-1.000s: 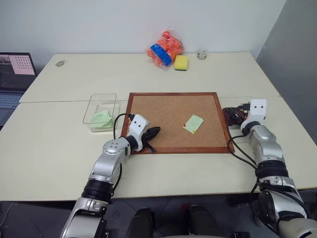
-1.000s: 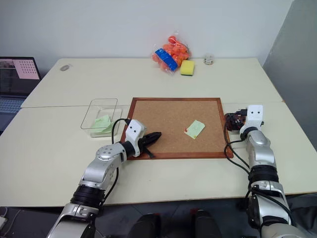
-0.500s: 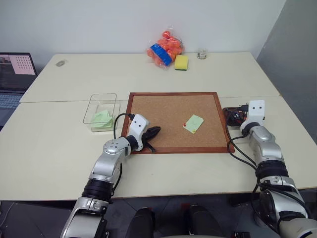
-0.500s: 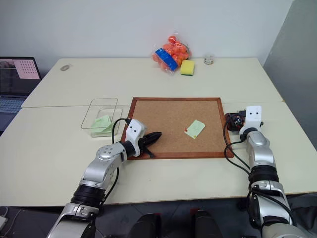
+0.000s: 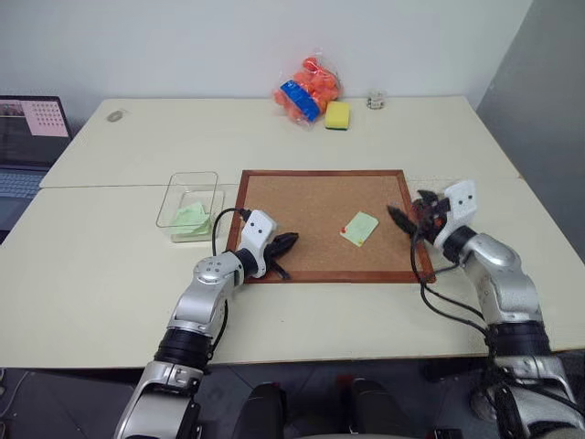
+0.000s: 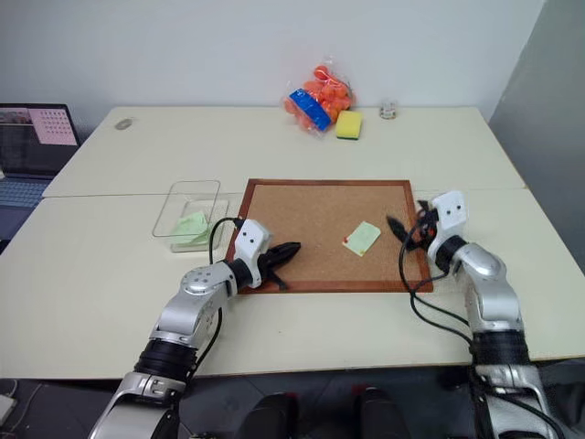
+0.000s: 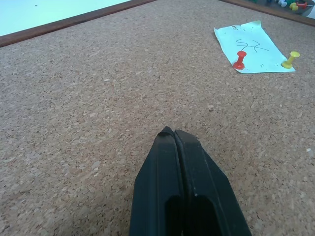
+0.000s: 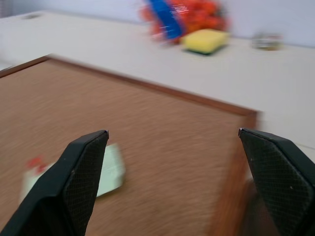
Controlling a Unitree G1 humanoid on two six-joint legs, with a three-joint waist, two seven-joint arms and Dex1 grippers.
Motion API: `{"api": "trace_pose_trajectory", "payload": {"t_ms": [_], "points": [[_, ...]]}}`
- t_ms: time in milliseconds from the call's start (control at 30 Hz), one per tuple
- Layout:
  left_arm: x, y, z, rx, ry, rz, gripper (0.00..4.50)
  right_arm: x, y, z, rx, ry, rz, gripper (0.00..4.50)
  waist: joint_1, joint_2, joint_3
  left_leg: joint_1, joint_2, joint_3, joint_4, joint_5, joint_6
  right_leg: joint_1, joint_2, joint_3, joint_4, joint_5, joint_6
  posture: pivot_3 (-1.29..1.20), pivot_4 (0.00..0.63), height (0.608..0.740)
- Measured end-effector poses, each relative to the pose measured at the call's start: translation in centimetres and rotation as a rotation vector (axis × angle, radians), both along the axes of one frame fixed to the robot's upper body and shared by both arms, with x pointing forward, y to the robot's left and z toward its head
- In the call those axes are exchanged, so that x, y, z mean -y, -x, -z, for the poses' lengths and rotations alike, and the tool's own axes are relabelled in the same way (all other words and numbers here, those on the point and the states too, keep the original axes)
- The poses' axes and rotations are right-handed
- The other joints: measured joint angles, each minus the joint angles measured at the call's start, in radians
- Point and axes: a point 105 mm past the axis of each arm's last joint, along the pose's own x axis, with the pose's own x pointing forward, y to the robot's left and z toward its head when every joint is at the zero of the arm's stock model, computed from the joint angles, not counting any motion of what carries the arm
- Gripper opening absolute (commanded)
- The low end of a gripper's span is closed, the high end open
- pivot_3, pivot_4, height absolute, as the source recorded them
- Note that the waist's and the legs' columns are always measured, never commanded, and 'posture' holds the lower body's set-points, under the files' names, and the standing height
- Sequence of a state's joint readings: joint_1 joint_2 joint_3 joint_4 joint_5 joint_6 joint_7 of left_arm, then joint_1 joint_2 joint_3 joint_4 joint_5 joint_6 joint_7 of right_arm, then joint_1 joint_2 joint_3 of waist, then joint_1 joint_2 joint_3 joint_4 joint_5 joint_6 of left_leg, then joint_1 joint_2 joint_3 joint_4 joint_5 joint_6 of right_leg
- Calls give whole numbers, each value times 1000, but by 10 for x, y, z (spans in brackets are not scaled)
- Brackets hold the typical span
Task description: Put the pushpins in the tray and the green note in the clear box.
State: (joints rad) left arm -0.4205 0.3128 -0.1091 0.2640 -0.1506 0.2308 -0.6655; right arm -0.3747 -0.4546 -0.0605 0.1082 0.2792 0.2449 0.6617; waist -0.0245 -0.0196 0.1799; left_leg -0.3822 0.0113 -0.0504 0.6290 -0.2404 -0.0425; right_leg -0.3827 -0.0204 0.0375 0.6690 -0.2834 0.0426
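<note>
- Two pushpins [image 7: 239,59], one red, one yellow, pinned the green note [image 5: 359,227] to the cork board [image 5: 311,197].
- The right gripper [image 5: 409,216], claw spread wide, hung over the board's right edge, near the note.
- The left gripper [image 5: 284,245] rested pressed together.
- Judged step: fetching a pin; next, close on one head.
- The clear box [image 5: 174,203] lay left of the board.

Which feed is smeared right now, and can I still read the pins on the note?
Right wrist view: motion blur smears the brown cork board and pale green square sticky note. Left wrist view: sharp; a red pushpin and a yellow pushpin stand on the note. Head views: evenly lit, no glare.
</note>
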Motion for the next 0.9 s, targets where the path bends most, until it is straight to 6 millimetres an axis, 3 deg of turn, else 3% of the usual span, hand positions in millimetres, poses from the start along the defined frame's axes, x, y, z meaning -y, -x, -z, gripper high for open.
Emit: {"api": "trace_pose_trajectory", "payload": {"t_ms": [233,567,900], "points": [[1,-1,-1,2,-1,2,0,-34,23,19,-42,65,-199,4485,-1,1,0,-1,0,0,-1,1,1,2,0,1,-7,3,4,0,150,740],[2,-1,-1,2,-1,5,0,-47,16,40,-87,72,-218,4485,1,1,0,-1,0,0,-1,1,2,3,0,0,-8,3,4,0,150,740],[1,-1,-1,3,-1,3,0,-50,11,46,-85,69,-221,2563,0,1,0,-1,0,0,-1,1,2,3,0,1,-8,4,4,0,150,740]]}}
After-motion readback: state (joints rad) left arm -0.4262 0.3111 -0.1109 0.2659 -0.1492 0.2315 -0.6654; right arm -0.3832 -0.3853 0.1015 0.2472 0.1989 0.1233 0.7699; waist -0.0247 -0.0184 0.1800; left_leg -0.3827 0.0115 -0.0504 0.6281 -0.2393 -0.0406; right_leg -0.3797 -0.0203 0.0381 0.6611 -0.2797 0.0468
